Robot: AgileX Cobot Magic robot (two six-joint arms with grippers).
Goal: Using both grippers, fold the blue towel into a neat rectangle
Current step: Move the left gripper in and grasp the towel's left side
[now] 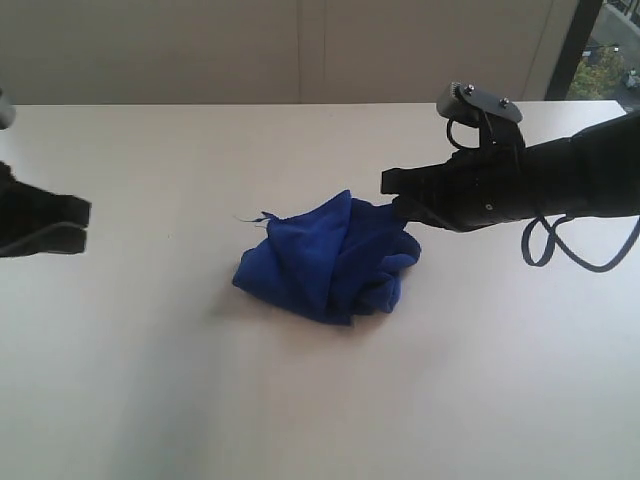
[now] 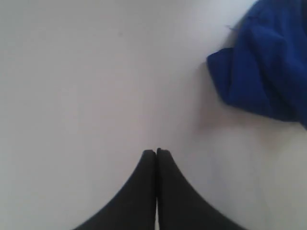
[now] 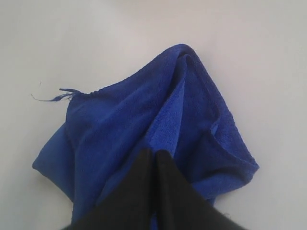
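On the pale tabletop (image 1: 150, 390) by a beige wall (image 1: 200, 50), blue towel (image 1: 322, 262) lies crumpled; both jaws closed.

You have 1 blue towel (image 1: 325, 262), crumpled in a loose heap with bunched folds and a frayed thread sticking out at one edge. Your right pincer (image 3: 153, 152) sits over its raised folds, its 2 tips pressed together above the cloth. Your left pincer (image 2: 156, 152) is also closed and well apart from the towel, which lies ahead of it, off to one side.
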